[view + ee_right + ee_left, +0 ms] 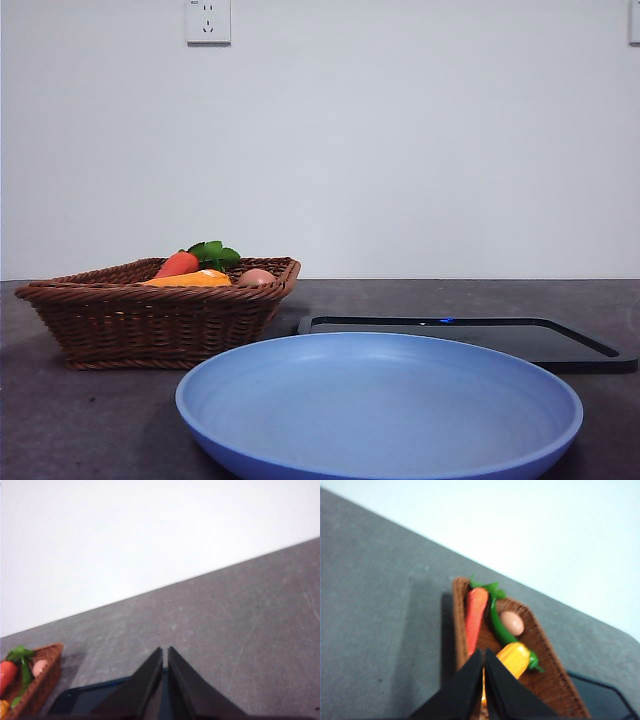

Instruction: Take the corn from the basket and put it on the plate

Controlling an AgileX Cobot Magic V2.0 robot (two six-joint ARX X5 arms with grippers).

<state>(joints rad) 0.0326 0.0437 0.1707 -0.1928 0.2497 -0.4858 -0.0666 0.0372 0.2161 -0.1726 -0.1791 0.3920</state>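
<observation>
The brown wicker basket (150, 320) stands at the left of the table. In it lies the yellow-orange corn (190, 280), beside a red-orange carrot (178, 264) with green leaves and a small tan egg-like ball (256, 277). The light blue plate (380, 405) sits empty in the near foreground. In the left wrist view my left gripper (484, 652) hovers shut short of the basket (545, 675), its tips pointing toward it, far enough back that the front view does not show it. My right gripper (165, 650) is shut short of the black tray (90, 700).
A flat black rectangular tray (480, 335) lies behind the plate at the right. A white wall rises at the table's far edge, with a socket (208, 20) high up. Bare grey tabletop (240, 625) stretches to the right of the tray.
</observation>
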